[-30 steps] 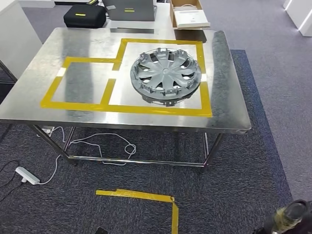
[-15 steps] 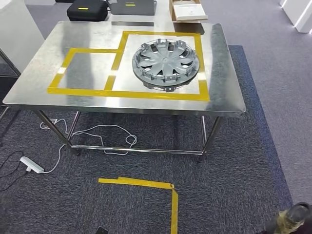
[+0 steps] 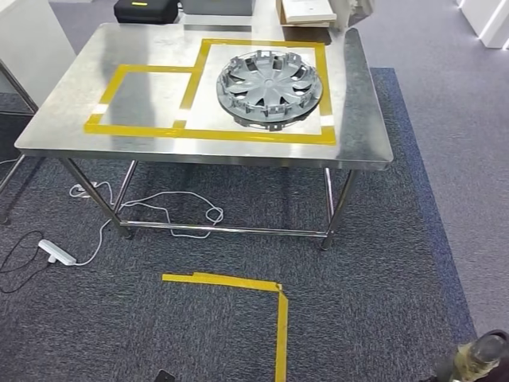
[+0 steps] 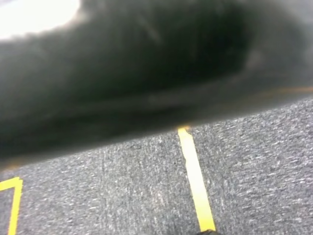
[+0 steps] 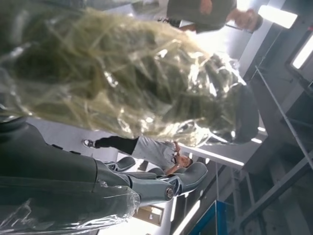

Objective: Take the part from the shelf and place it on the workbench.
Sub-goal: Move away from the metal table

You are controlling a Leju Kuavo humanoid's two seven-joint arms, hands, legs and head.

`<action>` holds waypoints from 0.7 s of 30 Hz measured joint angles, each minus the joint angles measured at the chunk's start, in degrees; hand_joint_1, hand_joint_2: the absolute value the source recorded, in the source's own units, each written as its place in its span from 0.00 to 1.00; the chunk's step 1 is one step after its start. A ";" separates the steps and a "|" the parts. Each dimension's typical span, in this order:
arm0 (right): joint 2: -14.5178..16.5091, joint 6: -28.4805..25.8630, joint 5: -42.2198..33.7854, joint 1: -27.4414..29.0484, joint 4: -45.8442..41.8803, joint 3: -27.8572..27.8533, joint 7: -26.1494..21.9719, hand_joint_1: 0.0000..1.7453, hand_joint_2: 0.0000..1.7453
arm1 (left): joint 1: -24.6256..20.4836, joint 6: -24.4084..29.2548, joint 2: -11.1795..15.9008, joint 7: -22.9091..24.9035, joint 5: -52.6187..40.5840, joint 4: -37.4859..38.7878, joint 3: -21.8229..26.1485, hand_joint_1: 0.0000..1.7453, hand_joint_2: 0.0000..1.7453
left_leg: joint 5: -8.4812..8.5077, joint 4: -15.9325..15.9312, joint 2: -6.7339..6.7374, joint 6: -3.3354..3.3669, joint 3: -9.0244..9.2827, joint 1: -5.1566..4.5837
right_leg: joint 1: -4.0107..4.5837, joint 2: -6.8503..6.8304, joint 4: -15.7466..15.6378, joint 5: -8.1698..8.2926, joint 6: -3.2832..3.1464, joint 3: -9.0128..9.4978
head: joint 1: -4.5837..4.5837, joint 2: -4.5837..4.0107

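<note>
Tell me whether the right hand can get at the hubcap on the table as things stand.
Probably not yet. The right hand hangs low at the robot's side, with open carpet between the robot and the table, and the hubcap lies about midway between the near and far edges. Nothing blocks the way; it looks too far off.

The part (image 3: 268,86), a silver-grey wheel cover with curved spokes, lies flat on the steel counter (image 3: 360,119). It sits inside the larger yellow-taped square (image 3: 327,95).
</note>
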 joint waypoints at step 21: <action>0.00 0.01 -0.54 -1.11 2.59 0.16 1.99 0.00 0.00 | -0.04 -0.04 0.05 -0.11 0.60 0.02 0.66 0.00 0.00 | 0.46 7.08 0.19 -0.64 -10.84 -0.20 | 0.12 -0.06 -3.44 -2.81 -1.43 6.01 | 0.60 0.00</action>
